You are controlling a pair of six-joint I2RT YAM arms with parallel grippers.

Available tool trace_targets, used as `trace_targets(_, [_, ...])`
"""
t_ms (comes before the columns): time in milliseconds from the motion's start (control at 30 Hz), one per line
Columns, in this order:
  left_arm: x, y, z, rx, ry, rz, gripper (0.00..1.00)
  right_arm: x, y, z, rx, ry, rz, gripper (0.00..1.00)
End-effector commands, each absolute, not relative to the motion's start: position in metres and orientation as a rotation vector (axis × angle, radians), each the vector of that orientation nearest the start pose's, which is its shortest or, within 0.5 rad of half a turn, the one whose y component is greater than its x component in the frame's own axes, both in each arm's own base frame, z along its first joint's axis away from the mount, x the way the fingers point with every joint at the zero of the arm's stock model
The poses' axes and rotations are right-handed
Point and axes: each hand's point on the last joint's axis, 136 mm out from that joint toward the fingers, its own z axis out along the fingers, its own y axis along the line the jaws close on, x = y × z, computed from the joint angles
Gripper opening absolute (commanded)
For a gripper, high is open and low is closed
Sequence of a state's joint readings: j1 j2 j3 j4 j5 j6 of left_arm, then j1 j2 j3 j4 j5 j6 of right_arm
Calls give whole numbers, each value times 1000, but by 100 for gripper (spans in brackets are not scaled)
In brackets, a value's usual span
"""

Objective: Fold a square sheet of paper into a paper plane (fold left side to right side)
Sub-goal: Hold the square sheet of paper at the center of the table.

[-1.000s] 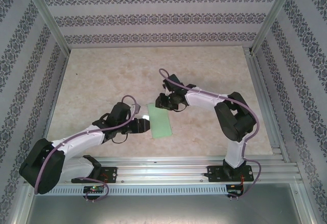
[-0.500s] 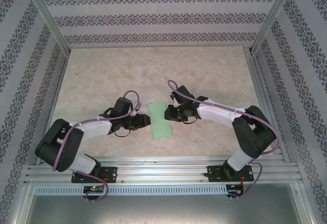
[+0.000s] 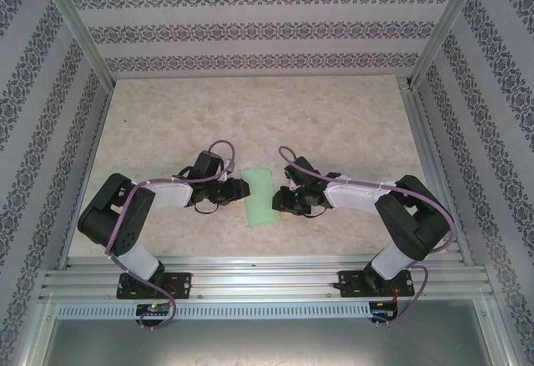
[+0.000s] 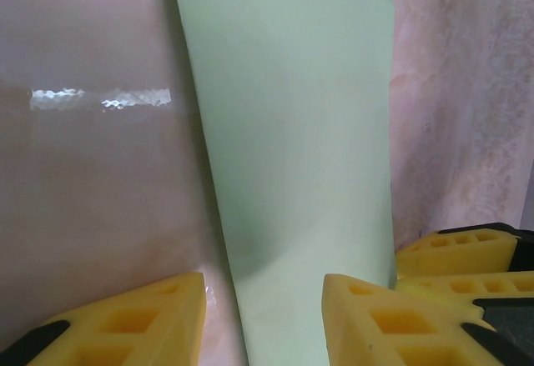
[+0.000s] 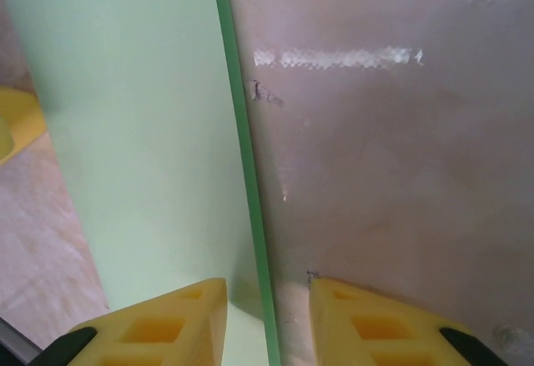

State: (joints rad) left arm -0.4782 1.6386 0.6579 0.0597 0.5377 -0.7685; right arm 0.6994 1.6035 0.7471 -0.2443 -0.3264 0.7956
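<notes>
The square sheet of paper (image 3: 260,196) lies flat on the table as a narrow, light mint-green strip between the two arms. My left gripper (image 3: 243,188) is at its left edge and my right gripper (image 3: 280,202) at its right edge. In the left wrist view the paper (image 4: 288,132) runs down between the yellow fingers, and the left gripper (image 4: 265,324) stands open astride the paper's edge. In the right wrist view the paper (image 5: 142,132) shows a darker green edge, with the right gripper (image 5: 267,324) open astride it. Nothing is pinched.
The marbled beige tabletop (image 3: 250,116) is bounded by patterned walls (image 3: 250,28) at the back and sides. Aluminium rails (image 3: 267,283) run along the near edge and a rail (image 3: 430,157) along the right side. White glare streaks (image 4: 100,97) lie on the table beside the paper.
The left gripper has moved up along the paper's left edge and its jaws have narrowed. The right gripper has come from the strip's far end down along its right edge. The paper stayed put.
</notes>
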Motion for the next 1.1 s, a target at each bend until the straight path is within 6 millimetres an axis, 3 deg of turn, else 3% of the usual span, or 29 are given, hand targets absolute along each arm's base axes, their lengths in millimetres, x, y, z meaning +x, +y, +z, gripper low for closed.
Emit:
trace_targets(0, [287,-244,25,-107,2674,-1111,40,231,273,34,52,2842,937,31])
trace_targets(267, [285,-245,20,-114,2681,-1127,39,230,277,37,71,2842,974,29])
trace_targets(567, [284,-245,15,-115,2692,-1126,38,228,277,41,80,2840,974,20])
trace_targets(833, [283,-244,13,-116,2701,-1120,38,221,280,28,72,2883,953,12])
trace_targets(1067, [282,-244,11,-122,2706,-1121,36,218,286,19,71,2901,955,11])
